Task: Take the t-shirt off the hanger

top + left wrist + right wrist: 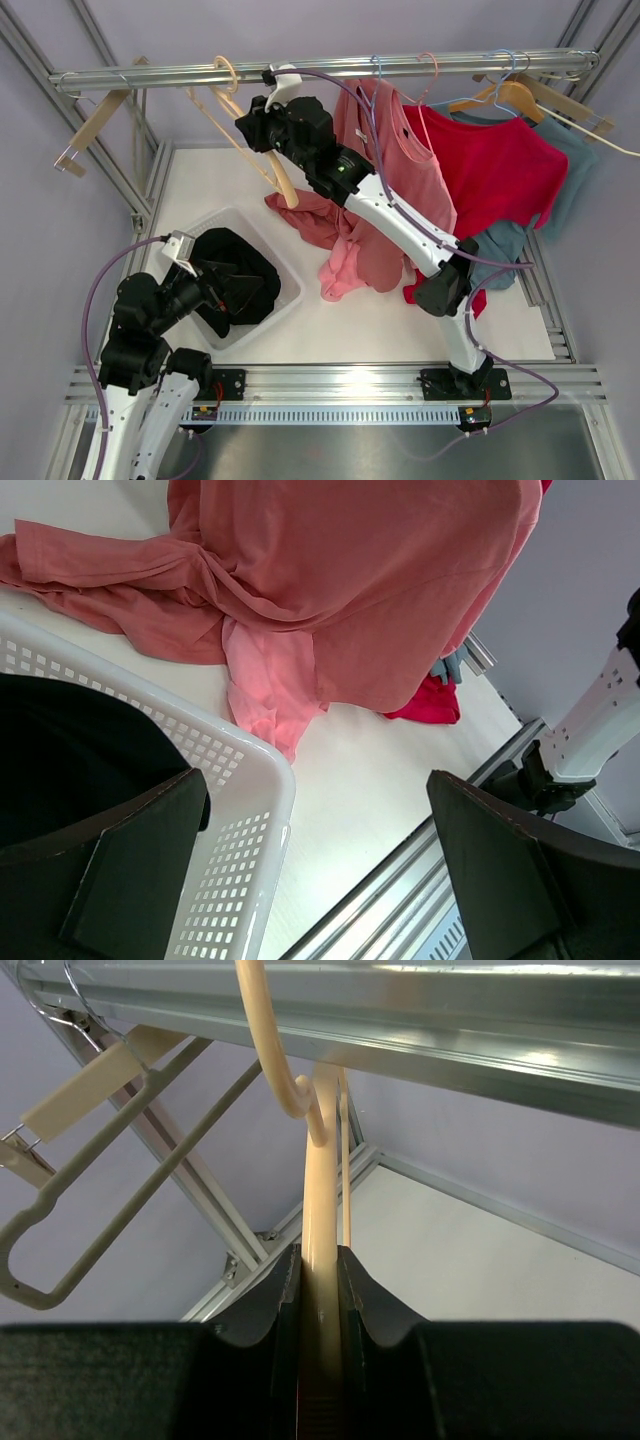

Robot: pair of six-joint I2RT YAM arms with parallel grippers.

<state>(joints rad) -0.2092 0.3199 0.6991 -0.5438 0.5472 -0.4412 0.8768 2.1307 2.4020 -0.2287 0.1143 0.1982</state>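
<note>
1. My right gripper (320, 1295) is closed narrowly on the cream hanger (321, 1190), just below its hook, which is over the rail (420, 1005).
2. The pink t-shirt (335, 245) lies crumpled on the table (380, 325), beside the white basket (250, 780).
3. My left gripper (320, 870) is spread wide, holding nothing, above the basket's black cloth (238, 280).

Peach hanger (322, 1160) vanishes into the right gripper's (318, 1270) jaws at 6 o'clock; left wrist view crops pink t-shirt (380, 580) at 12.
</note>
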